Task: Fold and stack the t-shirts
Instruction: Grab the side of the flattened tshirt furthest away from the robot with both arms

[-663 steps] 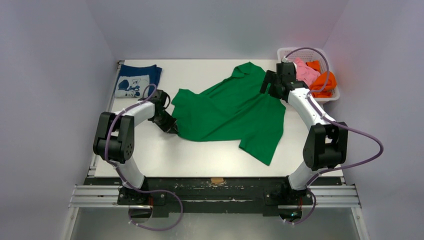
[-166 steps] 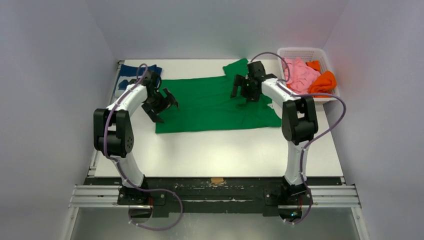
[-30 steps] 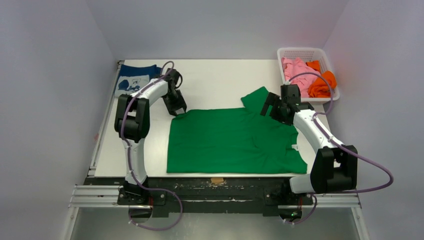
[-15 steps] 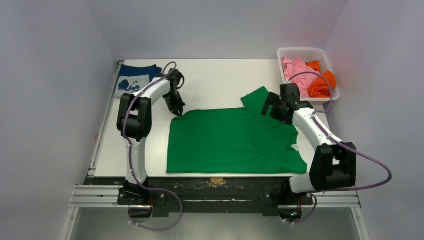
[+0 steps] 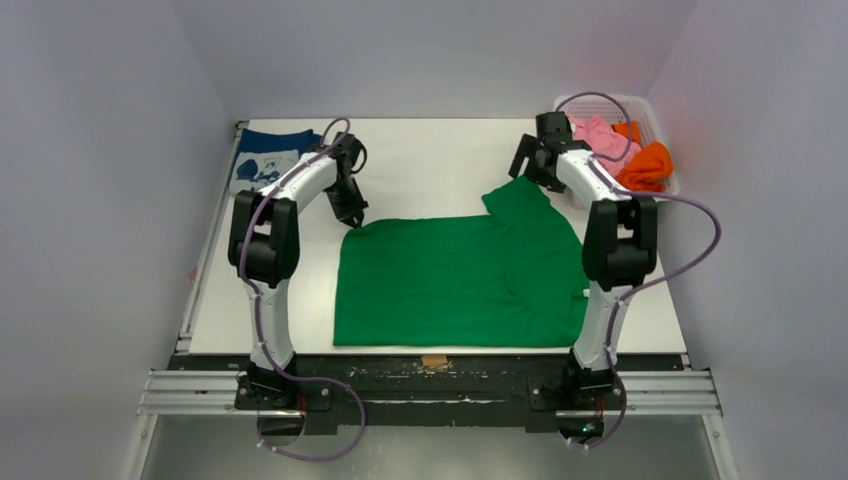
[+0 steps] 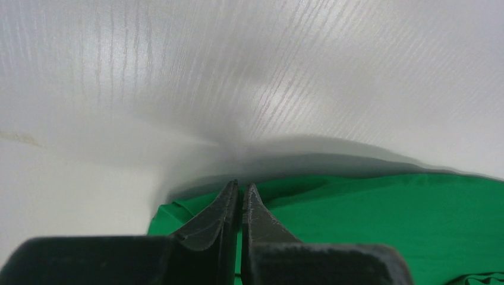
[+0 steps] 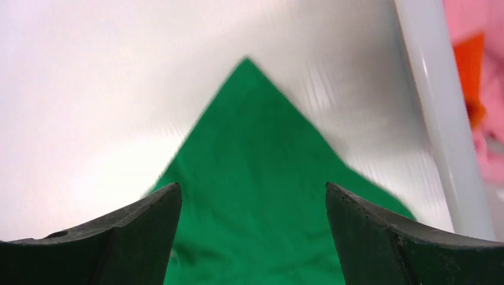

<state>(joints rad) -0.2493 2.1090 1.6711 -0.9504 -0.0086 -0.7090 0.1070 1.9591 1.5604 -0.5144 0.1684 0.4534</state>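
A folded navy shirt (image 5: 272, 160) lies on the table (image 5: 440, 150), far left of the green shirt (image 5: 460, 280). The left gripper (image 5: 352, 218) is at the green shirt's far left corner, its jaws closed tight on the cloth edge, which sits slightly raised. The green shirt lies spread flat, one sleeve pointing away. Over that sleeve the right gripper (image 5: 530, 165) hangs with jaws spread wide, holding nothing. Right of the green shirt, a white basket (image 5: 575, 100) holds a pink shirt (image 5: 600, 135) and an orange shirt (image 5: 648, 165).

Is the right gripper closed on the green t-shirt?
No, the right gripper stands wide open over a corner of the green t-shirt.
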